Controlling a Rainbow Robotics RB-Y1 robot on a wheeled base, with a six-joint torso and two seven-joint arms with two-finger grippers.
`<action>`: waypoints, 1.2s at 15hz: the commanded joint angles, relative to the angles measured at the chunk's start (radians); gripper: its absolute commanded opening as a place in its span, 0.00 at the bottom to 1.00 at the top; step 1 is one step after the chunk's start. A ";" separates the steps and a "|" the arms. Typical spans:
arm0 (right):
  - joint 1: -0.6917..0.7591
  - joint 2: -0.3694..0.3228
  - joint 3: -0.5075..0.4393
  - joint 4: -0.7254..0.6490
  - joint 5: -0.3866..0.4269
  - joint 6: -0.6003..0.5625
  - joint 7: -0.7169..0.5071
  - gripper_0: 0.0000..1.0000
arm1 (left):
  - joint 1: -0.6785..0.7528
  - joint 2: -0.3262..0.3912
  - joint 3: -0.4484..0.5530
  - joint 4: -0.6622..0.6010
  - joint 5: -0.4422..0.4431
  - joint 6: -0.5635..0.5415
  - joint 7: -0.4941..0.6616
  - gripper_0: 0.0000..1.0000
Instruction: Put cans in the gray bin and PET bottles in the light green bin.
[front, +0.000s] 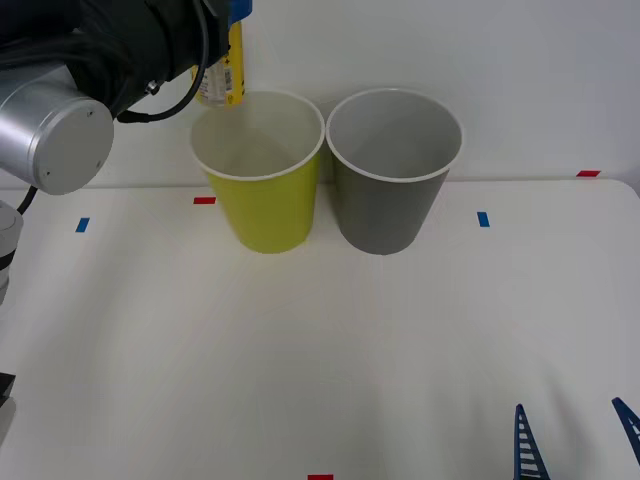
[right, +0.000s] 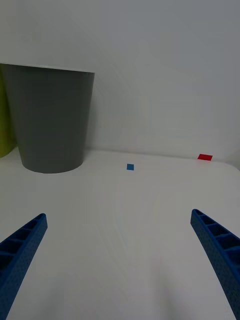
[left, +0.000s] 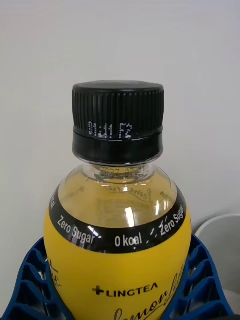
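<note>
- Fingers of the left gripper (left: 120, 300) clamp the yellow bottle (left: 118, 240), held upright above the far left rim of the green bin (front: 264, 170).
- Gray bin (front: 392, 170) stands just beside it on the table (front: 300, 350).
- Right gripper (right: 119, 265) hovers low near the table's front edge, fingers wide apart, holding nothing.

At the upper left of the front view the left arm (front: 60, 130) shows a silver-grey round joint cap, black housing and looped black cables. Fingers (right: 220, 255) are blue — ribbed, latticed with open cells — tapering to points at lower right.
</note>
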 joint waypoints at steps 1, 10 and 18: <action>0.000 0.000 0.000 0.000 0.000 0.000 0.000 1.00 | -0.028 -0.011 -0.063 0.155 -0.002 -0.195 0.008 0.00; 0.000 0.000 0.000 0.000 0.000 0.000 0.000 1.00 | -0.028 -0.036 -0.079 0.184 -0.032 -0.226 0.025 0.47; 0.000 0.000 0.000 0.000 0.000 0.000 0.000 1.00 | -0.027 -0.033 -0.078 0.172 -0.066 -0.232 0.060 1.00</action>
